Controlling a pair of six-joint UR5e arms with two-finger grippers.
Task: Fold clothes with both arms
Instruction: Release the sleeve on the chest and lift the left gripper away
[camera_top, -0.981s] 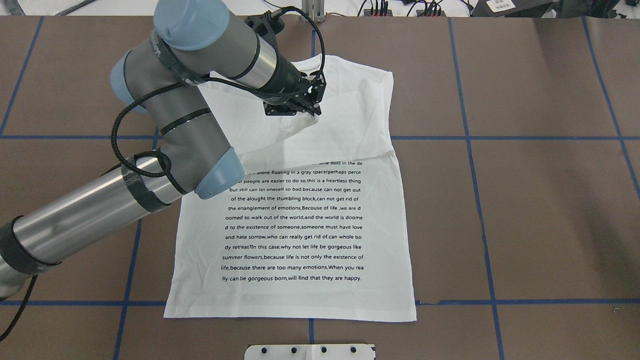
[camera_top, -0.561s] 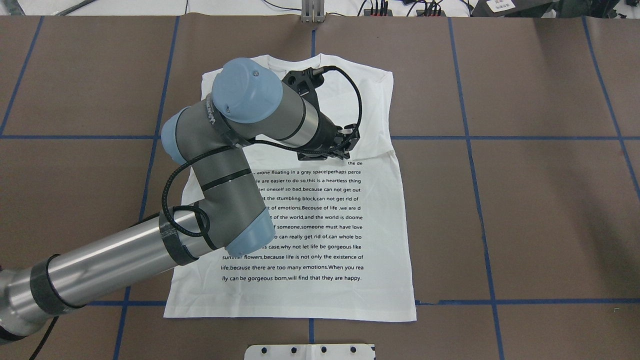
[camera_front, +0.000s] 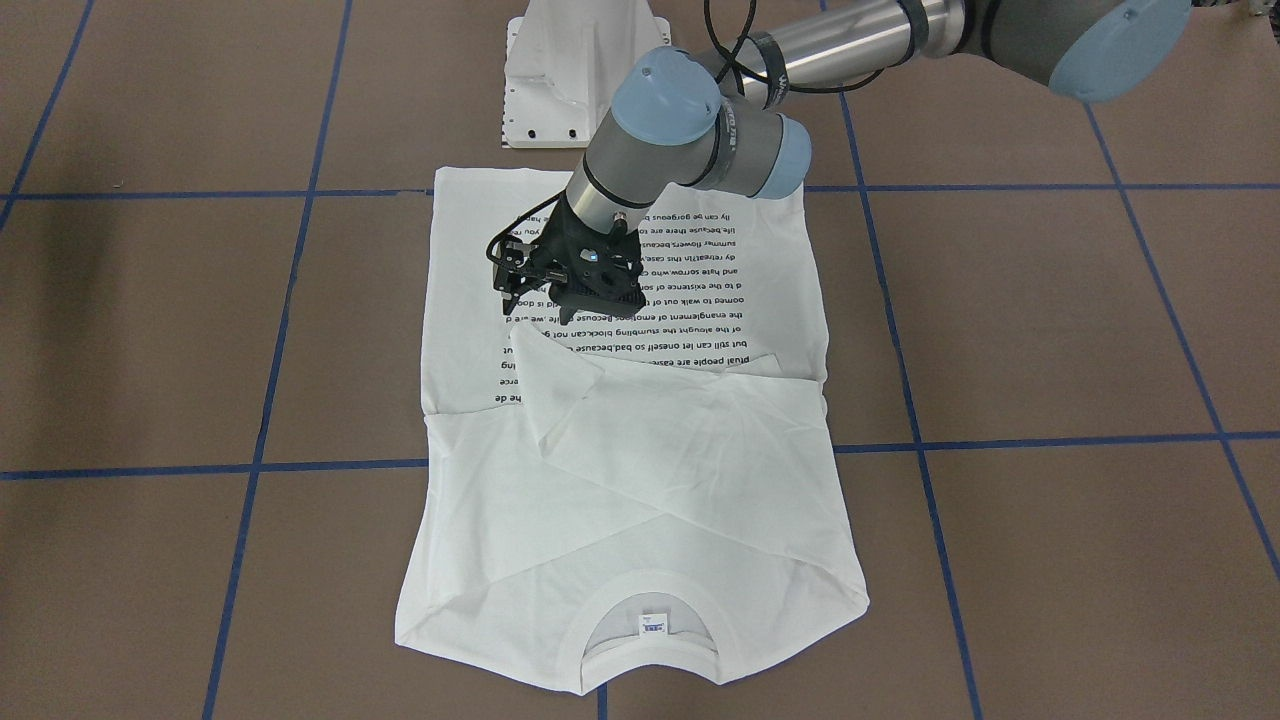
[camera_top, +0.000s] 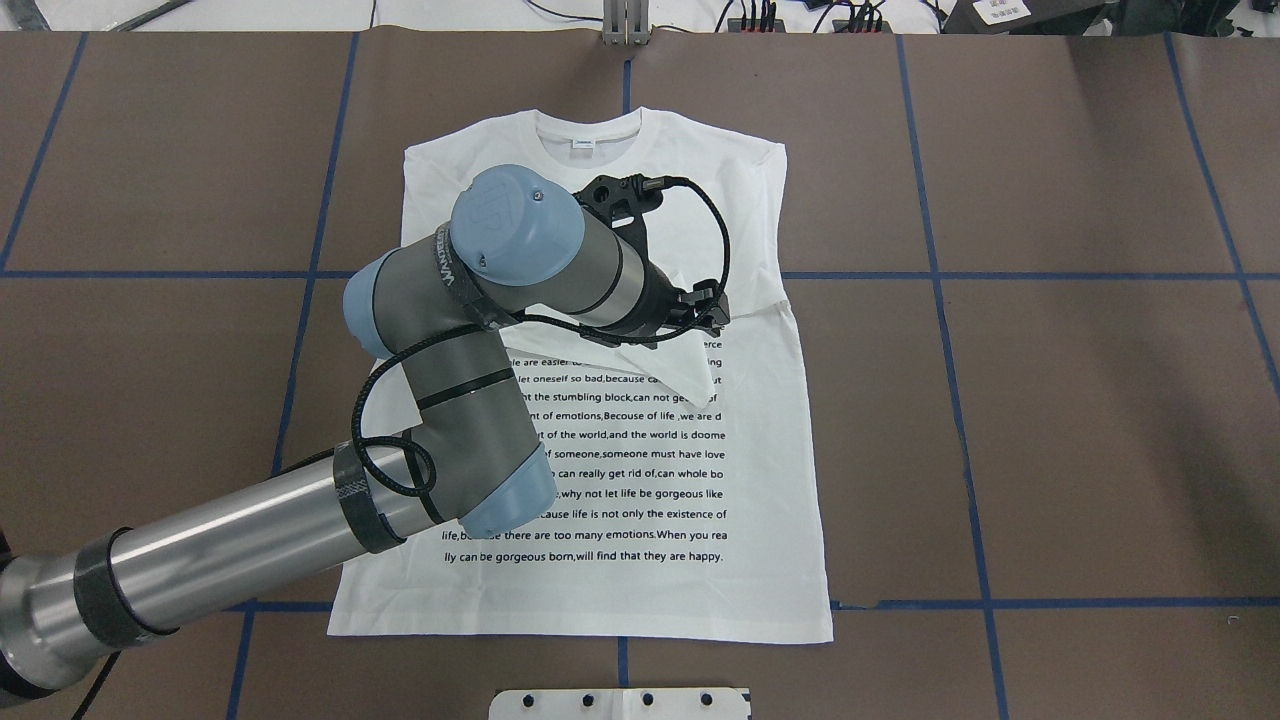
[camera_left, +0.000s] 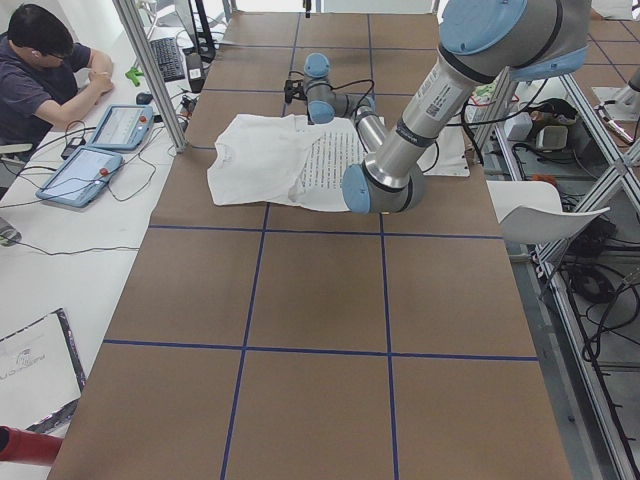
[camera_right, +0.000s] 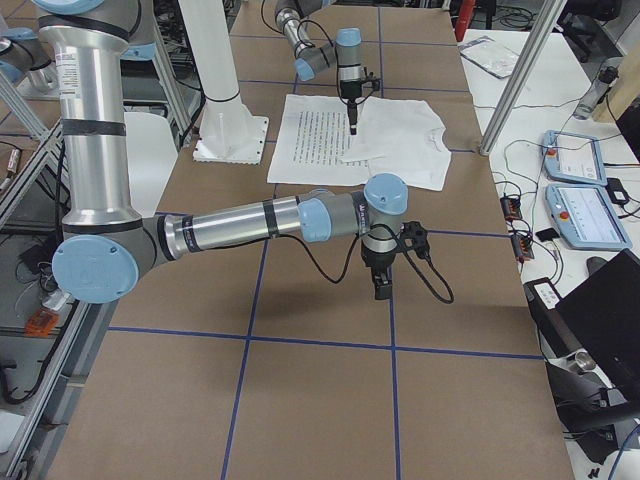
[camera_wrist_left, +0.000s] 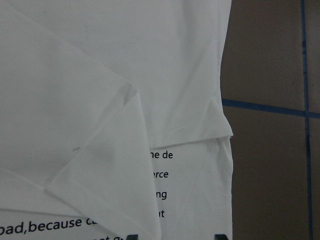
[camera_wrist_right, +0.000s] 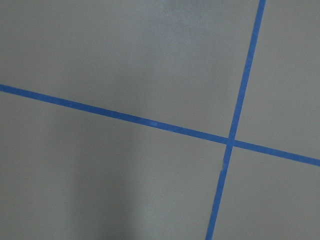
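T-shirt (camera_top: 770, 480) lies flat, pedestal base (camera_top: 620, 705) at its 6 o'clock. Left gripper (camera_front: 572, 310), jaws apart, hovers over it; right gripper's state cannot be told.

The white T-shirt (camera_top: 770, 470) lay flat, print up, collar (camera_top: 588, 125) farthest from the robot, sleeves (camera_top: 680, 372) folded in across the chest. The grey left arm (camera_top: 460, 400) reached over its black text

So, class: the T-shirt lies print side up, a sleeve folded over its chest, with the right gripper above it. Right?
No: the left gripper is above the T-shirt, as the overhead exterior view shows; the right gripper hangs over bare table. The rest holds.
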